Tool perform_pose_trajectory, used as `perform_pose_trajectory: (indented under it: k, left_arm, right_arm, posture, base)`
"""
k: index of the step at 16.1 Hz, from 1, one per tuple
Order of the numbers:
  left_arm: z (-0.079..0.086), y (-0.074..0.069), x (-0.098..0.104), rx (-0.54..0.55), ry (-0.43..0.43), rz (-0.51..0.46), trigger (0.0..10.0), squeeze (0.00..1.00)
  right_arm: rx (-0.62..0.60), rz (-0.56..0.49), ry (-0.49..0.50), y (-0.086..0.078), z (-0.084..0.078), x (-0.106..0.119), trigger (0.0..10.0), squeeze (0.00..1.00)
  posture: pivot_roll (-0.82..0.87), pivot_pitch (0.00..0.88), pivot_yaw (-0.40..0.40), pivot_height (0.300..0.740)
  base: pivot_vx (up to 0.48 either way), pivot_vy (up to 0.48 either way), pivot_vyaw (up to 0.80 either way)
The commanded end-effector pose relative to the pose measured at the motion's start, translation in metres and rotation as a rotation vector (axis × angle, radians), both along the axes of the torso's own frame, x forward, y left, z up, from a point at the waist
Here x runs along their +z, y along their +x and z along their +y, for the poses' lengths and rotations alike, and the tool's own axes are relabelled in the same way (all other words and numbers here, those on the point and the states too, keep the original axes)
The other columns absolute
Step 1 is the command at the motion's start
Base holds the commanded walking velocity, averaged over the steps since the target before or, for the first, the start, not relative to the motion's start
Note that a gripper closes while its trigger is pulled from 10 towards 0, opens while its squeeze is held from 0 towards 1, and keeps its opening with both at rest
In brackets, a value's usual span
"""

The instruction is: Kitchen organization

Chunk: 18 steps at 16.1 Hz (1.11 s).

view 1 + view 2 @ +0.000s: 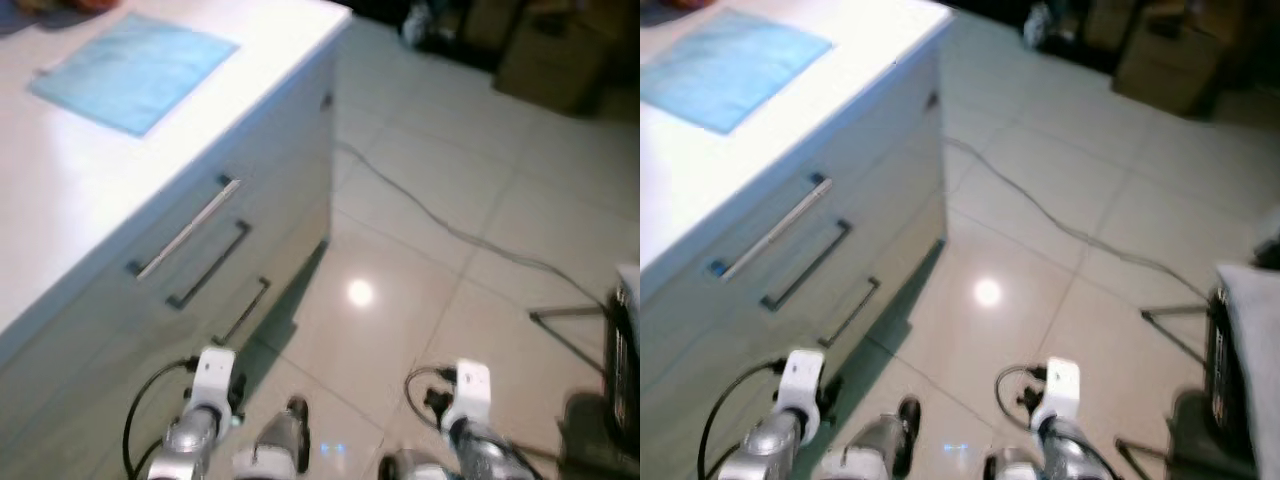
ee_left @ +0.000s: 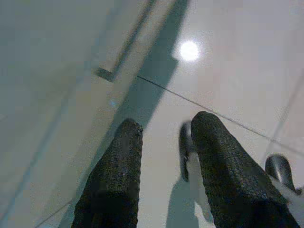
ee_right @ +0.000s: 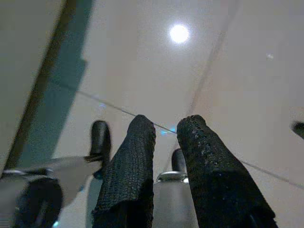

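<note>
a blue cloth lies flat on the white counter, upper left. it looks soft and light; pinch an edge. left gripper and right gripper hang slightly parted, empty, over the floor.

A light blue cloth lies spread flat on the white desk at the far left, its edges skewed to the desk's edge. Below the desktop, the pale drawer fronts are all shut, each with a long bar handle; the top one is silver, the lower ones darker.
</note>
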<state>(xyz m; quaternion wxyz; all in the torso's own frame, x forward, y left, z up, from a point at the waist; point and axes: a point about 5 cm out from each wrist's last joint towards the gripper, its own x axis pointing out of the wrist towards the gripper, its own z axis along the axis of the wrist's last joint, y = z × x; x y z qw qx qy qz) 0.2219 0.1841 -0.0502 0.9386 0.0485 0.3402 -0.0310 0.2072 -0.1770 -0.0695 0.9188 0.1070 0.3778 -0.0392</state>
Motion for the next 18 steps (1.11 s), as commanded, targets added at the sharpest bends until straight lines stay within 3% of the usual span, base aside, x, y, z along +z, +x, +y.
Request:
perform_pose_trajectory:
  k: [1, 18]
  left_arm:
    - [0.0019, -0.0118, -0.0076, 0.0, 0.006, 0.048, 10.0, 0.0]
    - [0.0037, -0.0166, -0.0086, 0.02, 0.01, 0.059, 10.0, 0.0]
  right_arm:
    - [-0.015, 0.032, 0.01, -0.0097, -0.0013, -0.0054, 10.0, 0.0]
    - [0.026, 0.028, 0.024, -0.0089, 0.0018, -0.0051, 10.0, 0.0]
  posture:
    - [0.06, 0.259, 0.043, 0.74]
    - [0.07, 0.267, 0.031, 0.74]
  base:
    - [0.0, 0.0, 0.8]
    - [0.0, 0.0, 0.8]
